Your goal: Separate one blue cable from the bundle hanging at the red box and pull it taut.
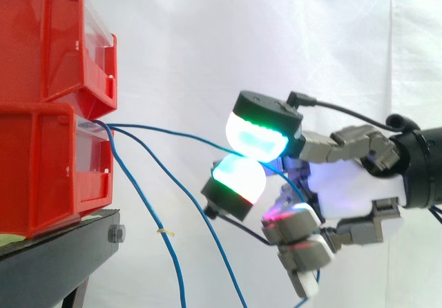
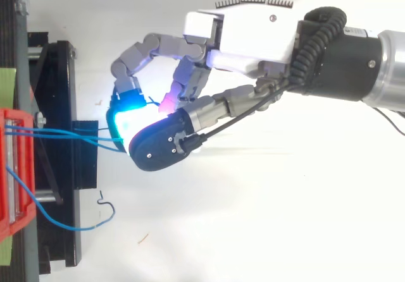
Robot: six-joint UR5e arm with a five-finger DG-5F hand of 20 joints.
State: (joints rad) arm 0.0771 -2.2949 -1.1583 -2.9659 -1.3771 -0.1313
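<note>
One blue cable point(image 1: 166, 129) pinched between curled pads point(image 1: 255, 132) of the hand point(image 1: 352, 184), singling it out; remaining strands point(image 1: 169, 253) sag below, red box point(image 1: 48, 170) beyond.

Place: robot test lab.
Backdrop: plain white curtain point(image 1: 193, 39).
Fixture: red bins point(image 1: 41, 114) stacked on black stand point(image 1: 55, 260).
Equipment: robot hand point(image 1: 352, 190) on a metal arm point(image 2: 392, 73).

Two red bins point(image 1: 41, 114) sit stacked on a black stand point(image 1: 55, 260) at the left. From the lower bin's front, one blue cable point(image 1: 173, 130) runs almost level to the robot hand point(image 1: 352, 184), pinched between two glowing pads point(image 1: 255, 135). The other blue cables point(image 1: 159, 225) droop downward.
</note>
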